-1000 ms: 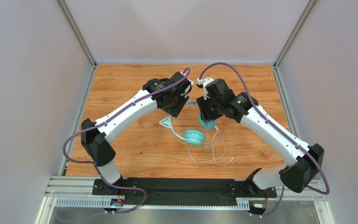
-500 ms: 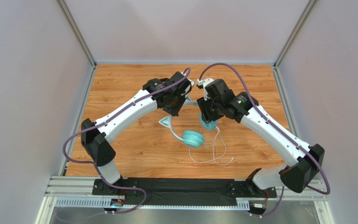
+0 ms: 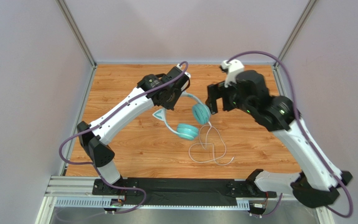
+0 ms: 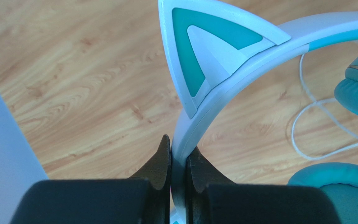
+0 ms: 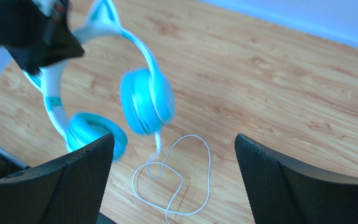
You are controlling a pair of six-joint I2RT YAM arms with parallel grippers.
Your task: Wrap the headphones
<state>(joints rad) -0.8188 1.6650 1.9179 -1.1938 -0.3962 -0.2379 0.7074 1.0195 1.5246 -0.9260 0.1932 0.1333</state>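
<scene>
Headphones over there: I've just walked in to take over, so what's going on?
The left end effector is shut on the headphones' pale headband, beside a cat ear, holding them over the wooden table. The right end effector is open, holds nothing, and faces the ear cups. The white cable lies in loose loops on the table, not yet wrapped.

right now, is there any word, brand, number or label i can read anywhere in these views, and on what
None: no readable text in any view.
Headphones: no brand or lettering shows; the cat ear bears only teal and white shapes.
Left arm and right arm: no label legible from above.
The right wrist view is too blurred to read any small print on the headphones.
</scene>
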